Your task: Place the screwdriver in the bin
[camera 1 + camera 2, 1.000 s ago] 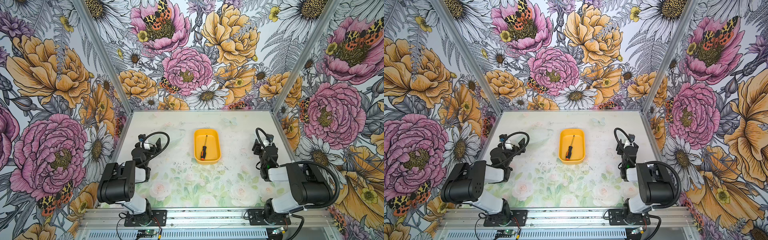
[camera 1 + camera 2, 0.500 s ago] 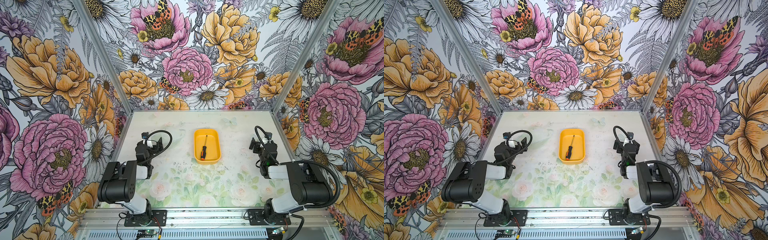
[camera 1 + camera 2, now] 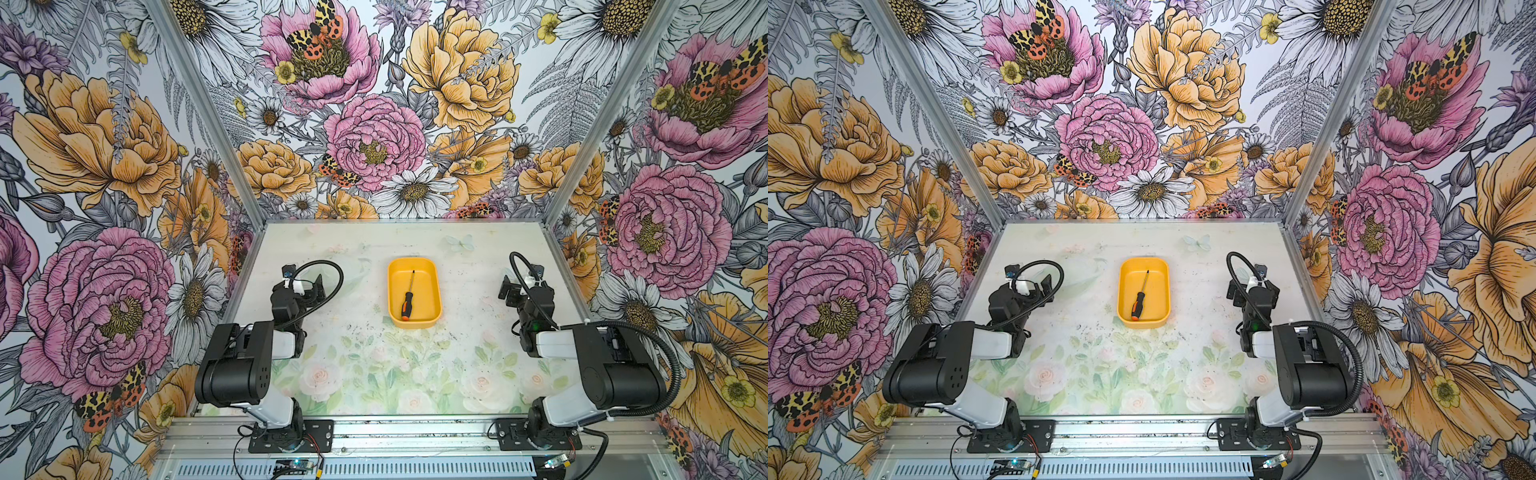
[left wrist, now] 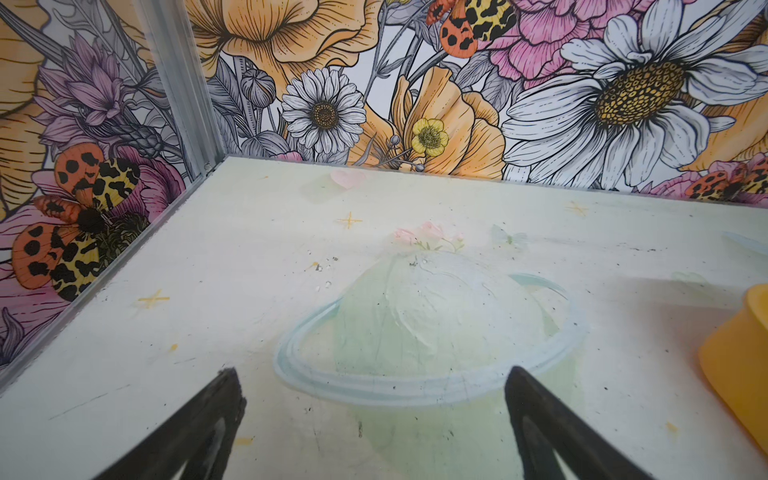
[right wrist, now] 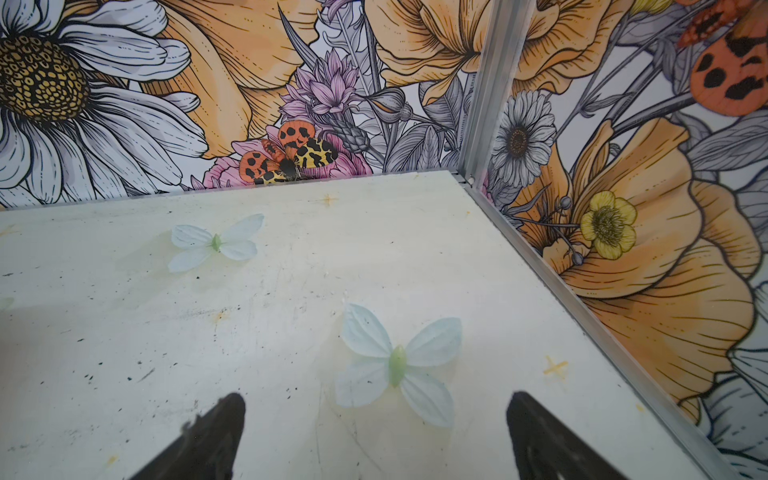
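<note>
Both top views: screwdriver (image 3: 407, 300) lies inside bin (image 3: 427, 286), handle toward near rim; left pincer (image 4: 372, 378) and right pincer (image 5: 374, 403) stand open, empty, beside opposite surface (image 3: 374, 374) edges, well apart from bin

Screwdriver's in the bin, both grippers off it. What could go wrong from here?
1. The bin shows at the edge of the left wrist view, so the open left gripper is fairly near it; a sideways swing could nudge it.
2. The screwdriver lies loose, handle end by the bin's near wall; a knock might jolt it out.
</note>
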Motion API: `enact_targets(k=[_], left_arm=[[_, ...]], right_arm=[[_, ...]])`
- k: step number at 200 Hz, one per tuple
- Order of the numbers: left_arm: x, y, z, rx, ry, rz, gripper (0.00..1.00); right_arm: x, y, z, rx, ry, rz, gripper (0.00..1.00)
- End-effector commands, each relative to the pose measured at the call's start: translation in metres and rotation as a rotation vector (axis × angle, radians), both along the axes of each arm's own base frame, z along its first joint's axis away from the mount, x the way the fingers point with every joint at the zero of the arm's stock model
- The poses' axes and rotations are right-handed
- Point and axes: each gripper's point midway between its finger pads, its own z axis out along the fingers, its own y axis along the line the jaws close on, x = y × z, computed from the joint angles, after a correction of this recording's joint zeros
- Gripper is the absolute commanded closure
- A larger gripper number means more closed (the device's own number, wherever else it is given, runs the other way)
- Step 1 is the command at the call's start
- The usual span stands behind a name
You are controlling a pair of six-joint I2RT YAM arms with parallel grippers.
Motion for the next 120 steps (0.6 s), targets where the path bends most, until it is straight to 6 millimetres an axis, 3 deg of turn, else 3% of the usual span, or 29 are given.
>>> enact_targets(k=[1,30,120], left_arm=[[0.0029,0.0009,0.0106,0.017,-0.029,0.015,0.01],[0.0032,0.0001,0.0113,0.024,-0.03,0.017,0.01],[0.003,-0.0005,0.0113,0.027,-0.03,0.019,0.01]], right_arm=[[0.005,0.0041,0.0064,-0.002,-0.022,0.018,0.0],[0.0078,0.0126,0.0052,-0.025,-0.006,0.05,0.0],[0.0084,0.0132,0.0053,-0.025,-0.004,0.054,0.01]])
